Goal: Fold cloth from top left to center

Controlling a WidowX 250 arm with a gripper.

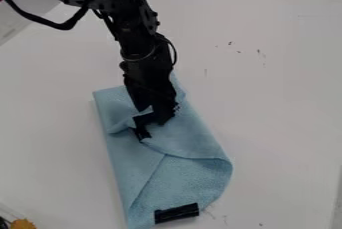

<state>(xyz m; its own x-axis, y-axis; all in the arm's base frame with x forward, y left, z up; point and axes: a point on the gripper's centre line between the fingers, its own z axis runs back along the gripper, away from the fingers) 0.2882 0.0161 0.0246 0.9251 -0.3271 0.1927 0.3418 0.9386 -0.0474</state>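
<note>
In the camera view, the fold called for a low, gentle release and light smoothing toward the middle of the light-blue textured fabric cloth, which spread from the short black strip up the white, smooth tabletop to beneath the black, hard-bodied end effector, whether open or closed I couldn't tell.

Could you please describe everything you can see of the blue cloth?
The cloth is light blue, soft-looking and finely textured. It lies on the white table, folded over itself, with a rounded fold at right and raised wrinkles by the gripper, which touches its upper part. A black piece lies at its lower end.
</note>
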